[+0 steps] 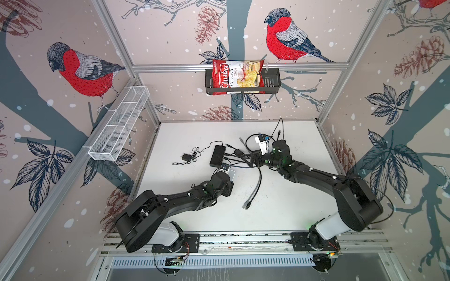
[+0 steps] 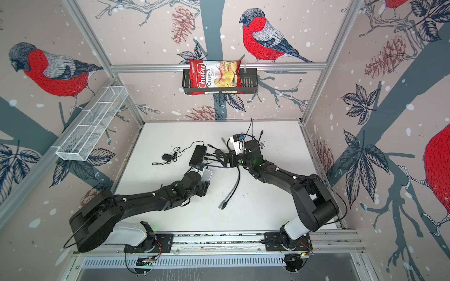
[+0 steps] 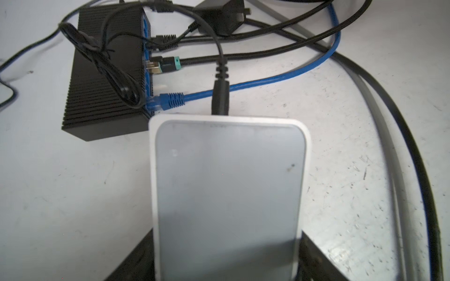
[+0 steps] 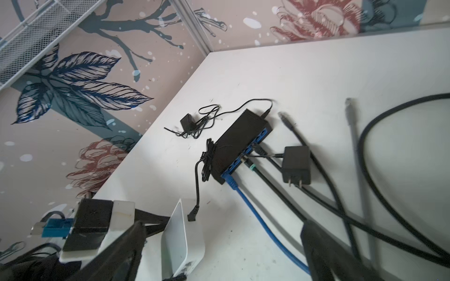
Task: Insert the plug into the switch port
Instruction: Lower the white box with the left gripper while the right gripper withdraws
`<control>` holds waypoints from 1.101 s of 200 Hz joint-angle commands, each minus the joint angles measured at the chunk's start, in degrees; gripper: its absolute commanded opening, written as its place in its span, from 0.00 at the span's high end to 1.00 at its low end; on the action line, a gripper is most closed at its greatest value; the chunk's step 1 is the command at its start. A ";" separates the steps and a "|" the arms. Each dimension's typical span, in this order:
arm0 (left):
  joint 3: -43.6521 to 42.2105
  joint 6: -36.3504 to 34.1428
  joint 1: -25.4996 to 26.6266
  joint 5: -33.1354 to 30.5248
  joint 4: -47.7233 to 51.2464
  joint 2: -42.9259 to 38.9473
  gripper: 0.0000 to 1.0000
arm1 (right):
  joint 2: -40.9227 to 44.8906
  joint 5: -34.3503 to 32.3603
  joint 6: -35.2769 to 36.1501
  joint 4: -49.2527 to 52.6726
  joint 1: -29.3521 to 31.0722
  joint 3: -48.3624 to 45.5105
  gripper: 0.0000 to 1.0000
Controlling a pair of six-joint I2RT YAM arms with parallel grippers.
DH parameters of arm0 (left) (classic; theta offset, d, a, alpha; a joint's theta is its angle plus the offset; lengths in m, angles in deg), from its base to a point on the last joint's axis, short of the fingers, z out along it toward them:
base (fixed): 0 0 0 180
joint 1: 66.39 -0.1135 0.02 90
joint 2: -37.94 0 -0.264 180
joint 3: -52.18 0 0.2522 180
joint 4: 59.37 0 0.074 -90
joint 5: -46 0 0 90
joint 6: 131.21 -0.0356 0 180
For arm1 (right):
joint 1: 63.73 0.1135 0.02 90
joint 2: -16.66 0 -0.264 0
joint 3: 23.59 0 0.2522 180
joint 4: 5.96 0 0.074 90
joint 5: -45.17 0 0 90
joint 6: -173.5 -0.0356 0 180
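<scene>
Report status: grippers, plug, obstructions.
Left gripper shut on white box. Right gripper open. Teal-banded plug at switch port, seating unclear. Loose cables crowd the switch.

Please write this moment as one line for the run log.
left gripper: shut on white box | right gripper: open | blue plug: in end port of black switch

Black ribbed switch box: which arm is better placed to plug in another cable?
Probably right: the right claw is open and empty near the black ribbed switch box and loose black cables; the left claw grips a white rounded box.
</scene>
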State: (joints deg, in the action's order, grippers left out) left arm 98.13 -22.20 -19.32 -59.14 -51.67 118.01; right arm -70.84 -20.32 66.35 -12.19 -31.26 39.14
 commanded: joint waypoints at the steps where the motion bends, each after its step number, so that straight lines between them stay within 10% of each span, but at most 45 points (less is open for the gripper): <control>1: 2.61 4.95 0.02 -1.01 9.71 1.24 0.54 | 1.59 -8.20 5.46 5.62 -0.47 1.92 0.01; 146: 9.32 10.26 0.13 -0.81 23.75 11.54 0.22 | 5.47 -22.19 1.12 8.04 -5.94 0.89 0.01; 159: 9.51 10.30 0.13 -0.96 24.17 10.97 0.02 | 6.22 -22.85 1.91 7.65 -6.34 0.43 0.01; 220: 10.32 9.98 0.44 -6.17 25.13 3.43 0.02 | 14.12 -34.11 8.36 -0.57 -6.01 -4.97 0.01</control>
State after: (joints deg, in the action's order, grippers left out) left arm 107.94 -11.63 -19.21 -61.54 -28.70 124.52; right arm -59.56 -48.73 70.70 -6.26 -37.36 35.88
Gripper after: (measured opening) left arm 0.978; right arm 0.993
